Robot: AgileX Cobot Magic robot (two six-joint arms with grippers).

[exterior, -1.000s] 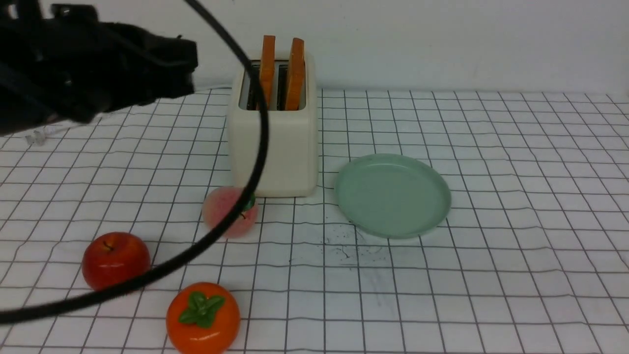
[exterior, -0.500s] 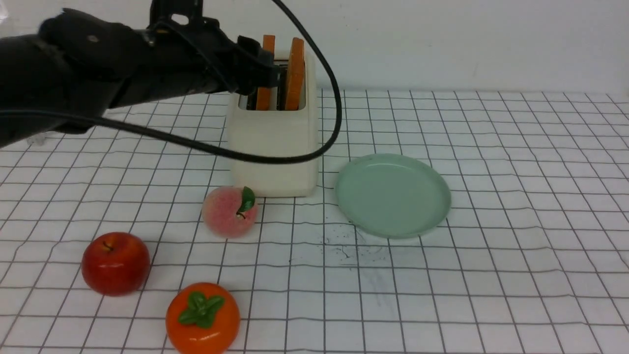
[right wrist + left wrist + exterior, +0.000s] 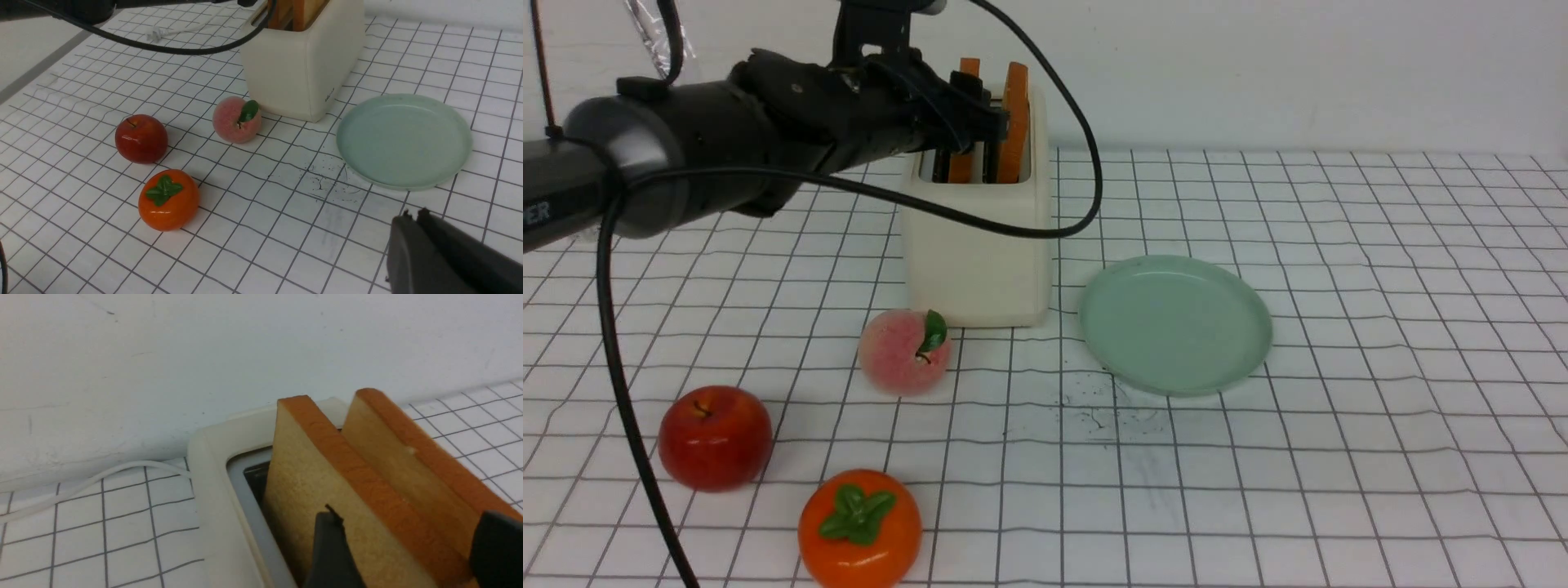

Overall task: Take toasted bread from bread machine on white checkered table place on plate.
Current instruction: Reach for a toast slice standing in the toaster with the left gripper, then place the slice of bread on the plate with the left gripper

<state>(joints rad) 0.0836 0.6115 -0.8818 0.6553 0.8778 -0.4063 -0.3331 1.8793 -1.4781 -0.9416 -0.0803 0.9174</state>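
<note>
Reaching over the toaster, I had my left hand spread wide around the toaster's left slice, its fingers apart and gripping nothing. Both slices, that one and the right slice, stood upright in the toaster's slots. The plate, to the toaster's right on the counter, was bare, so gripping, lifting out and setting down all remained. My right hand was closed, empty.
</note>
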